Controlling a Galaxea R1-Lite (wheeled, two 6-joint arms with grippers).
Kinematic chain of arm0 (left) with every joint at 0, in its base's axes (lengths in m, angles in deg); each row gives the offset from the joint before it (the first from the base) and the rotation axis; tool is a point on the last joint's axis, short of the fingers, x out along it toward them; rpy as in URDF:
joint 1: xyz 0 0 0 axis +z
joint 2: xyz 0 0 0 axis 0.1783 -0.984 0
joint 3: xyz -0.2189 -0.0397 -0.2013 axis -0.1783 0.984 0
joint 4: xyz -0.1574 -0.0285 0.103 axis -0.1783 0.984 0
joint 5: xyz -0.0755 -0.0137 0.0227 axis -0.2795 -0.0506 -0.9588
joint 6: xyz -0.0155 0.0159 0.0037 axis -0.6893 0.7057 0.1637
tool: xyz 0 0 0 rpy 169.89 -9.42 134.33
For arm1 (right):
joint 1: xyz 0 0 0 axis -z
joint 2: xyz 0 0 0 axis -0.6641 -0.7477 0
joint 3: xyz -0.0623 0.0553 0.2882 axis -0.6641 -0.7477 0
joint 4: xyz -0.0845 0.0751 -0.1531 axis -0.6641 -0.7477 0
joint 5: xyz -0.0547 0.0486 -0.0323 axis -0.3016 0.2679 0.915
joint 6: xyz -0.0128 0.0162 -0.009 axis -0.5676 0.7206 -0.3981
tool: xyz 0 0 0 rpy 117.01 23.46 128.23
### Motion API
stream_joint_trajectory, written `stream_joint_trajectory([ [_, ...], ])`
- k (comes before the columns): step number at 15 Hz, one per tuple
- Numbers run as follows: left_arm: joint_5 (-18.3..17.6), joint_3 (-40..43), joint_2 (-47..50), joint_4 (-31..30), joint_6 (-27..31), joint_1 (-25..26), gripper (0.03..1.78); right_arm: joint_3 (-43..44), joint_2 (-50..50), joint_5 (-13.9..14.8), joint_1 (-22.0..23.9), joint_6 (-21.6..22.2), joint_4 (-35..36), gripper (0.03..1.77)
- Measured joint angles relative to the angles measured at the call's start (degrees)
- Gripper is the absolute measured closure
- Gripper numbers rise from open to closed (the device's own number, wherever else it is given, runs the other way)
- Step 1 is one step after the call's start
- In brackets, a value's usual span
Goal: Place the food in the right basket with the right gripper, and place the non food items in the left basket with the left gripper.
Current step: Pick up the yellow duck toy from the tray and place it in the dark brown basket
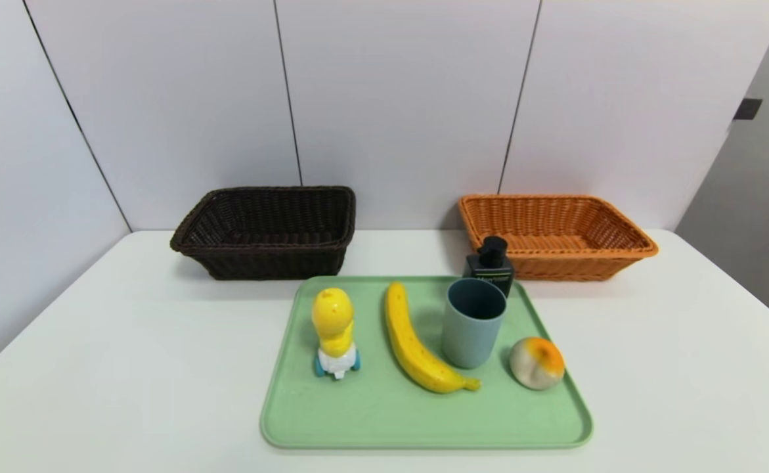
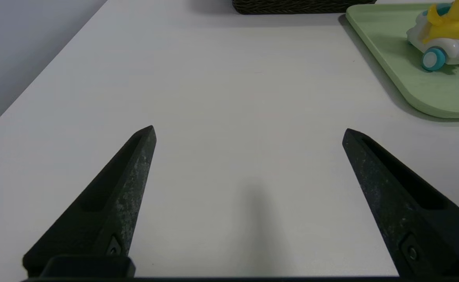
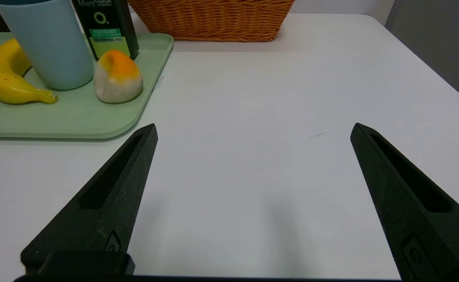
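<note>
Head view: white table (image 1: 128,355) set against pale panelled walls with dark seams; a grey surface stands past the table's far right corner. A green tray (image 1: 384,420) lies on the table near its front edge and serves as landmark here.

On the tray: yellow duck-like toy (image 1: 335,332) on blue wheels at its left side; banana (image 1: 417,348) lying lengthwise near the middle; grey-blue cup (image 1: 473,322) upright just right of the banana; dark pump bottle (image 1: 491,265) at the far right corner, just behind the cup; round pale fruit (image 1: 536,362) with an orange top at the right edge (apart from the cup).

Behind the tray, to the left: dark brown basket (image 1: 266,233). Behind it, to the right: orange basket (image 1: 555,236). Both sit on the bare table.

Left gripper (image 2: 249,131): fingers spread wide, nothing between them, over bare table left of the tray.

Right gripper (image 3: 253,129): likewise spread wide and holding nothing, over bare table right of the tray.
</note>
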Motion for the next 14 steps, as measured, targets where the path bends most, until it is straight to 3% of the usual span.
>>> stream_joint_trajectory([
  [14,0.13,0.0,0.0,-0.01,-0.1,0.0,0.12,0.0,0.0,0.52,0.0,0.11,0.09,0.1],
])
